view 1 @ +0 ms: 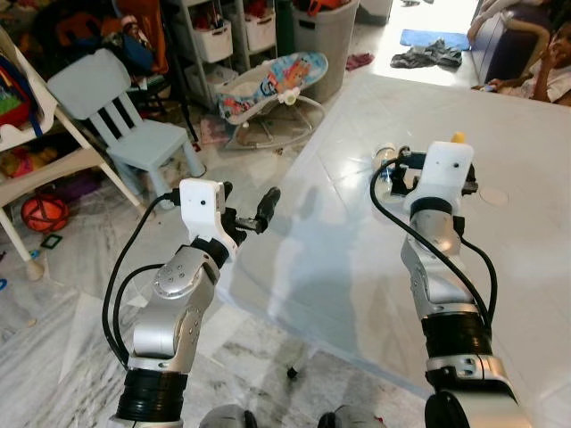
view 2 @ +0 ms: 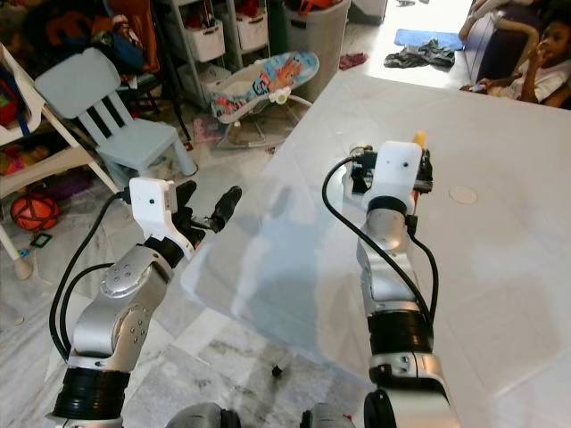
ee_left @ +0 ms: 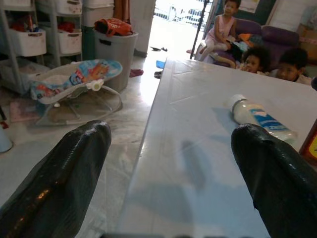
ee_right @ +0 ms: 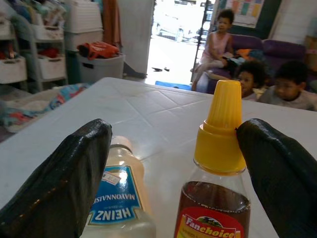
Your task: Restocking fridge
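While I line up the first pick, the right gripper (ee_right: 168, 148) hangs wide open and empty over the white table (view 1: 357, 294), fingers bracketing the upright yellow-capped sauce bottle (ee_right: 218, 168) and the mayonnaise bottle (ee_right: 119, 198) lying beside it. The left gripper (ee_left: 168, 163), equally spread and empty, waits at the table's near edge, presumably clear of the reach.

white table (view 1: 357, 267) | mayonnaise bottle (ee_right: 118, 208) lying on its side, far middle | sauce bottle (ee_right: 216, 193) upright, just right of it

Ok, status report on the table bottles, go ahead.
Right gripper open, straddling yellow-capped sauce bottle. Mayonnaise bottle lying beside it. Left gripper open at table edge.
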Robot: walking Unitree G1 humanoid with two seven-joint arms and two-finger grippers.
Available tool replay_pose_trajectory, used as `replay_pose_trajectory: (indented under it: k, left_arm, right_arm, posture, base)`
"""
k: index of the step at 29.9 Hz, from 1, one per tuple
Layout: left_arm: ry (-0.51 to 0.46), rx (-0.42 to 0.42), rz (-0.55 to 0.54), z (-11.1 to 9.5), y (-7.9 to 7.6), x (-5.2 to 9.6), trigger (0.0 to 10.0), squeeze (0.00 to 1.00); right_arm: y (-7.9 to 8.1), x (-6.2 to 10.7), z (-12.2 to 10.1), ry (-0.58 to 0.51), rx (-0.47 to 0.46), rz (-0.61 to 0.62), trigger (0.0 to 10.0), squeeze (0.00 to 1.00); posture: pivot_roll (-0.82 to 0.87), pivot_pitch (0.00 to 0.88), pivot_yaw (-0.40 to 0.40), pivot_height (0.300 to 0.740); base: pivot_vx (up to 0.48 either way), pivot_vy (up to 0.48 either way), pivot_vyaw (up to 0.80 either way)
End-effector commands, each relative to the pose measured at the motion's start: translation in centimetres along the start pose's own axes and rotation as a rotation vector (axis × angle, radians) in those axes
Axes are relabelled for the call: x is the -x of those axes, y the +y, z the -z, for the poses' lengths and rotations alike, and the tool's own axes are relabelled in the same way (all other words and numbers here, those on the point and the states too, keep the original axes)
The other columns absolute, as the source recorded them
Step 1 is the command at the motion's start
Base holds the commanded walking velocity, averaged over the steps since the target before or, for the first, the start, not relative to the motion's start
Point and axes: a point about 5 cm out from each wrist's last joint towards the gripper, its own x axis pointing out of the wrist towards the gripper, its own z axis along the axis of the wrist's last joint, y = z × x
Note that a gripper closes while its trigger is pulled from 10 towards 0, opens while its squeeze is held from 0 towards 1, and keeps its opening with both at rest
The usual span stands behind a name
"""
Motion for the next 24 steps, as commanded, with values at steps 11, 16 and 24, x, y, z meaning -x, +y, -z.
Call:
replay_pose_trajectory:
  k: [11, 16, 24]
  left_arm:
    - [-0.003, -0.002, 0.032, -0.4, -0.3, 0.1, 10.0, 0.0]
    - [-0.004, 0.003, 0.044, -0.4, -0.4, 0.0, 10.0, 0.0]
    - [0.016, 0.012, 0.094, -0.1, -1.1, 0.2, 10.0, 0.0]
  right_arm:
    - [-0.3, 0.1, -0.5, -0.033, 0.028, 0.052, 10.0, 0.0]
    - [-1.4, 0.5, -1.4, -0.077, 0.075, 0.102, 10.0, 0.0]
    - [-2.8, 0.6, -0.5, -0.052, 0.103, 0.144, 10.0, 0.0]
  posture:
    - [-0.01, 0.037, 0.07, 0.74]
    - [-0.01, 0.037, 0.069, 0.74]
    - [-0.01, 0.039, 0.072, 0.74]
  base:
    - [0.0, 0.0, 0.0]
    - [0.0, 0.0, 0.0]
    - [0.0, 0.0, 0.0]
